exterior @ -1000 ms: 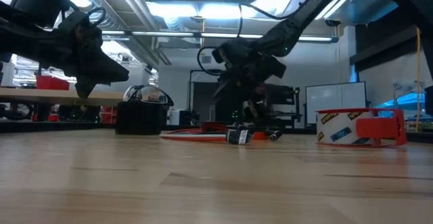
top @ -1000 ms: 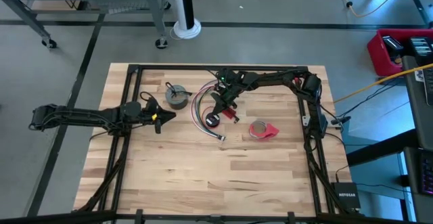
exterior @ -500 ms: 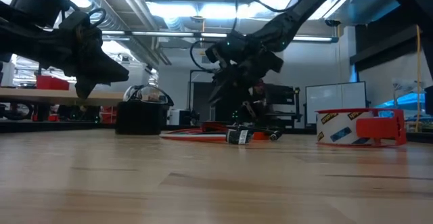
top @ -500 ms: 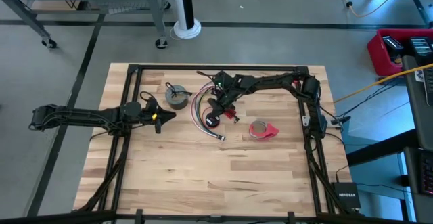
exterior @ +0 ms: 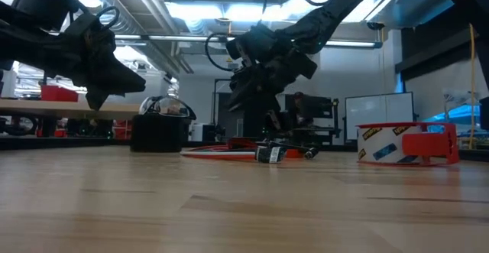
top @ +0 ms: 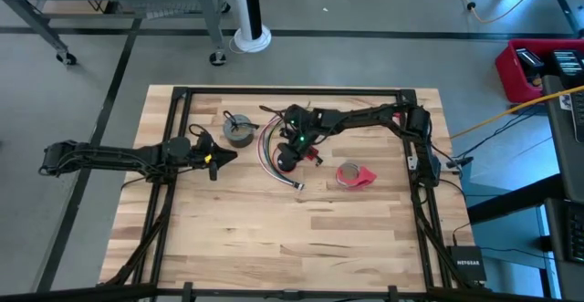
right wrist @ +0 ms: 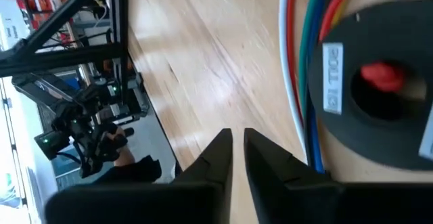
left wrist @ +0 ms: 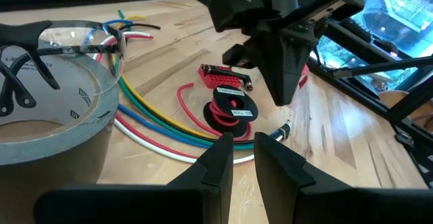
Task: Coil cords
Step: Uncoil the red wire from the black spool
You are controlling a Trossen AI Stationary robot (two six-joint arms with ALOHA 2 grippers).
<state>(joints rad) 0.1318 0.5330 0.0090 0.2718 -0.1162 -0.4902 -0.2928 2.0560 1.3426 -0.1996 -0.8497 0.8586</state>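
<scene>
The long bundle of red, green, white and blue wires (top: 265, 147) lies in a curve on the table, its plug end (top: 297, 185) toward the near edge. Inside the curve rests a small black-and-red coil (top: 286, 162) (left wrist: 231, 109). A grey tape roll with safety glasses on top (top: 239, 131) (left wrist: 47, 122) stands left of the bundle. My right gripper (top: 290, 145) (right wrist: 238, 149) hangs slanting down above the bundle beside the small coil (right wrist: 379, 88), with a narrow gap and nothing in it. My left gripper (top: 217, 156) (left wrist: 243, 146) waits left of the grey tape roll, its fingers slightly apart and bare.
A small red block (top: 313, 154) (left wrist: 223, 78) lies right of the small coil. A red tape roll (top: 354, 175) (exterior: 405, 144) stands farther right. A black frame (top: 182, 97) borders the table. The near half of the wooden top holds nothing.
My right gripper has moved level toward the table's near edge, rolling a little. The cords have stayed where they were.
</scene>
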